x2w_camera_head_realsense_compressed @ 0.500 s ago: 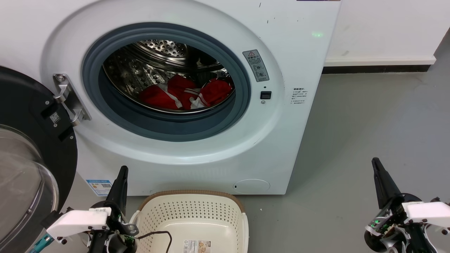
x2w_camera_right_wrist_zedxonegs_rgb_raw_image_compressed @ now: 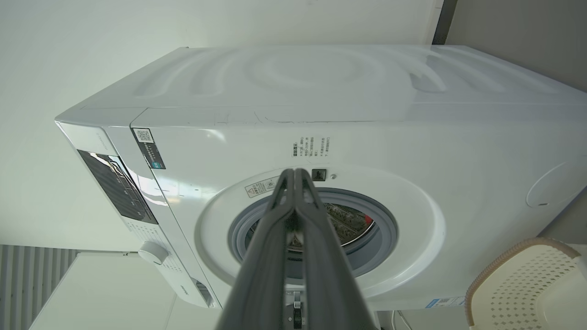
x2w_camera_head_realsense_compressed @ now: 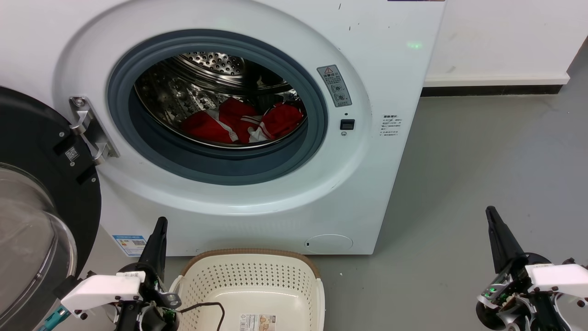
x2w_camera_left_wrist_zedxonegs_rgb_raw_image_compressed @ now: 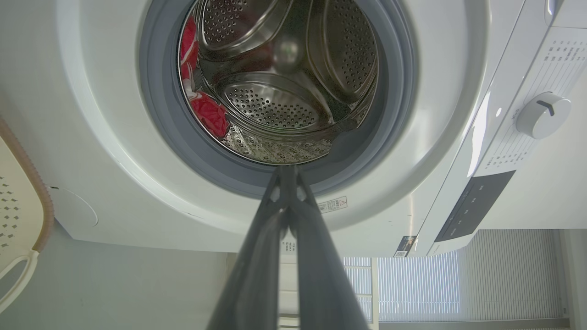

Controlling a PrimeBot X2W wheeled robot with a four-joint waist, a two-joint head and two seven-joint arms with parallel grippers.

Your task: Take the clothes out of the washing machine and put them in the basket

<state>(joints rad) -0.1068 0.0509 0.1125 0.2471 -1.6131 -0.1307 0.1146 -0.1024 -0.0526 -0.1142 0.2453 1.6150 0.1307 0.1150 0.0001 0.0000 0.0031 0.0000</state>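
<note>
2 grippers, nothing held: left gripper [x2w_camera_head_realsense_compressed: 161, 225] and right gripper [x2w_camera_head_realsense_compressed: 491, 214] both pinched closed on air, parked low and well apart from the opening. Clothes [x2w_camera_head_realsense_compressed: 243, 122] bunched up red at the bottom of the drum [x2w_camera_head_realsense_compressed: 206, 69], inside the washing machine [x2w_camera_head_realsense_compressed: 367, 184], door [x2w_camera_head_realsense_compressed: 41, 151] swung wide. Basket [x2w_camera_head_realsense_compressed: 250, 253] sitting just below the front, no clothes in it yet. Looks like soft, floppy, light fabric; damp or dry, can't tell. Probably best to pinch a raised fold near the white trim, then lift clear of the grey seal [x2w_camera_head_realsense_compressed: 220, 165] to dodge snags.
</note>
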